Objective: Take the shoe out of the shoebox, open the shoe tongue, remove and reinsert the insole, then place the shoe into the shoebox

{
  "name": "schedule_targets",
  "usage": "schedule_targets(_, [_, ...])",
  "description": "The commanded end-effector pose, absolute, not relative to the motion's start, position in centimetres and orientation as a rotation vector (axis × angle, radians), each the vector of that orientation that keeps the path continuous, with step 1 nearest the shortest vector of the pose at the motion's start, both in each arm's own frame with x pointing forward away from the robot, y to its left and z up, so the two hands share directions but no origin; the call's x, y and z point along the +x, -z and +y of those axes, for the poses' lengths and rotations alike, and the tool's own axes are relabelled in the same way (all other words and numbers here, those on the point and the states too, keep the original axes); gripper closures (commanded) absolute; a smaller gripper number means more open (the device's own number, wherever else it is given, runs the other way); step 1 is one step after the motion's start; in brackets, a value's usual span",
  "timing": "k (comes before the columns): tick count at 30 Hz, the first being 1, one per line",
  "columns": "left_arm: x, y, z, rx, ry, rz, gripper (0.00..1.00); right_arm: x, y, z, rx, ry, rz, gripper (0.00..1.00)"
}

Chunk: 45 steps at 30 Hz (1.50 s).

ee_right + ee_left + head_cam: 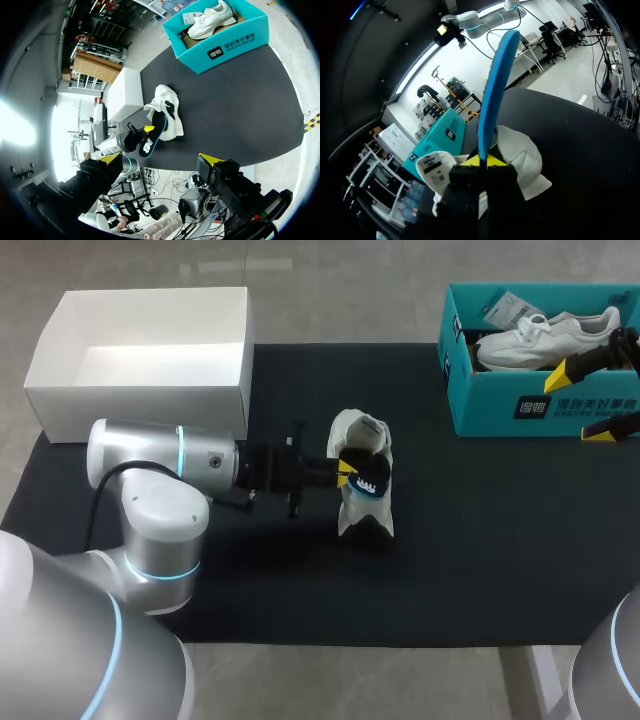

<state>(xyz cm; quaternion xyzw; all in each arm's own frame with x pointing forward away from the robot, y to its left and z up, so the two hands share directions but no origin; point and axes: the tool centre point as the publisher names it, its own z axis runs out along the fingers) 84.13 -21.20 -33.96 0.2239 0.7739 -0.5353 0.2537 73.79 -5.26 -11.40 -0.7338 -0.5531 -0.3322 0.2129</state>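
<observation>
A white shoe stands on the black mat at mid-table. My left gripper comes in level from the left and is shut on the insole, black on top with a blue underside, at the shoe's opening. In the left wrist view the insole rises edge-on from between the yellow tips of the left gripper, with the shoe just behind. The right wrist view shows the insole sticking out of the shoe. My right gripper hangs open in front of the teal shoebox.
The teal shoebox at the back right holds a second white shoe. A white open box stands at the back left, partly on the mat. The mat's front and right stretches are bare.
</observation>
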Motion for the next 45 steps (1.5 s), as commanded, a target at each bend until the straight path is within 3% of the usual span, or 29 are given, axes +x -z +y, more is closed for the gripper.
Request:
schedule_targets(1, [84.5, 34.3, -21.7, 0.602, 1.443, 2.114, 1.00, 73.9, 11.4, -5.1, -2.039, 0.918, -1.535, 0.00])
schedule_targets(4, [84.1, 33.9, -21.6, 0.593, 1.456, 2.114, 1.00, 73.9, 11.4, -5.1, -2.039, 0.918, -1.535, 0.00])
schedule_targets(5, [84.0, 33.8, -21.6, 0.590, 1.461, 2.111, 0.96, 73.9, 11.4, -5.1, -2.039, 0.918, -1.535, 0.00])
schedule_targets(6, [83.8, 33.5, -21.5, 0.583, 1.468, 2.107, 0.68, 73.9, 11.4, -5.1, -2.039, 0.918, -1.535, 0.00])
schedule_targets(7, [83.7, 33.3, -21.4, 0.581, 1.477, 2.103, 0.51, 73.9, 11.4, -5.1, -2.039, 0.918, -1.535, 0.00])
schedule_targets(8, [83.6, 33.0, -21.4, 0.584, 1.480, 2.096, 0.44, 73.9, 11.4, -5.1, -2.039, 0.918, -1.535, 0.00])
schedule_targets(14, [82.6, 31.5, -21.4, 0.605, 1.522, 2.058, 0.58, 73.9, 11.4, -5.1, -2.039, 0.918, -1.535, 0.00])
schedule_targets(19, [82.3, 31.3, -22.0, 0.617, 1.545, 2.049, 0.64, 73.9, 11.4, -5.1, -2.039, 0.918, -1.535, 0.00])
schedule_targets(21, [82.2, 31.5, -22.2, 0.618, 1.548, 2.051, 0.80, 73.9, 11.4, -5.1, -2.039, 0.918, -1.535, 0.00])
schedule_targets(22, [82.2, 31.6, -22.3, 0.620, 1.551, 2.051, 1.00, 73.9, 11.4, -5.1, -2.039, 0.918, -1.535, 0.00])
schedule_targets(45, [83.4, 32.4, -21.8, 0.650, 1.418, 1.968, 1.00, 73.9, 11.4, -5.1, -2.039, 0.918, -1.535, 0.00])
